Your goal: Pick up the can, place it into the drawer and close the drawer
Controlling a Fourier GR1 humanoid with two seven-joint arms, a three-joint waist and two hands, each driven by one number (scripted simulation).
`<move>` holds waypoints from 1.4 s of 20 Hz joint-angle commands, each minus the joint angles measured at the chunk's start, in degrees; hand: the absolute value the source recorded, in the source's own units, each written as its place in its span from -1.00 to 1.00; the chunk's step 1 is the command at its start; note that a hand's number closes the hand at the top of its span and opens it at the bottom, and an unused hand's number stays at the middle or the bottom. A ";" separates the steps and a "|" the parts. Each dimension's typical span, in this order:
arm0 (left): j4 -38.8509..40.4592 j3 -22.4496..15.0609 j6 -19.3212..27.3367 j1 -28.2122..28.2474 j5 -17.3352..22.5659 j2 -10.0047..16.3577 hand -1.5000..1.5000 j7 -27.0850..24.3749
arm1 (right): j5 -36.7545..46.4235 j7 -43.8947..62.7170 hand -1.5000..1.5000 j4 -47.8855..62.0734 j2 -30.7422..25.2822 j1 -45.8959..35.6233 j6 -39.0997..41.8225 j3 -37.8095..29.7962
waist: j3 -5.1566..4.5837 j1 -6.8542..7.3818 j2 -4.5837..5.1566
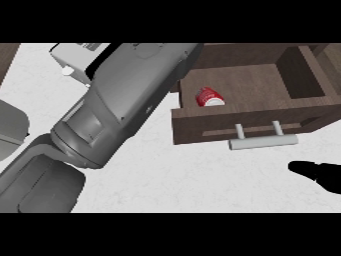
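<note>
Well, the right hand (328,179) shows as a black shape at the lower right of the frame, over the white counter (173,175). Nothing shows in it, and whether it is spread or curled I cannot tell. Near it, up and to the left, is the pale bar handle (261,143) on the open drawer (202,121). The can (210,96) lies inside at the drawer's left, its pale end toward the lower right. The left forearm (121,105) slants across the drawer's left edge, its hand hidden. Only closing seems left. The right hand is nearer, and the front would need pushing toward the frame's top.
</note>
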 commanded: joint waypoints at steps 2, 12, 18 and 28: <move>0.84 1.12 0.48 -2.58 1.94 0.00 -1.00 0.43 | 11.39 -2.83 -1.00 4.57 -1.75 -2.38 -1.26 5.55 | -0.03 1.39 -0.34; 4.26 1.25 -0.22 -3.41 0.21 0.00 -1.00 -2.58 | 27.36 -10.06 -1.00 22.14 -2.71 -8.10 -6.26 13.91 | -0.04 3.42 -0.71; 4.16 1.83 -3.63 -2.95 0.25 1.00 -1.00 -1.18 | 37.22 -11.98 -1.00 39.53 -0.37 -17.04 -12.47 17.57 | -0.05 5.04 -0.49; -1.10 1.54 -3.81 1.66 -1.81 5.26 -1.00 0.30 | 43.16 -15.83 -1.00 66.99 4.44 -30.99 -25.74 13.34 | -0.09 7.38 -1.16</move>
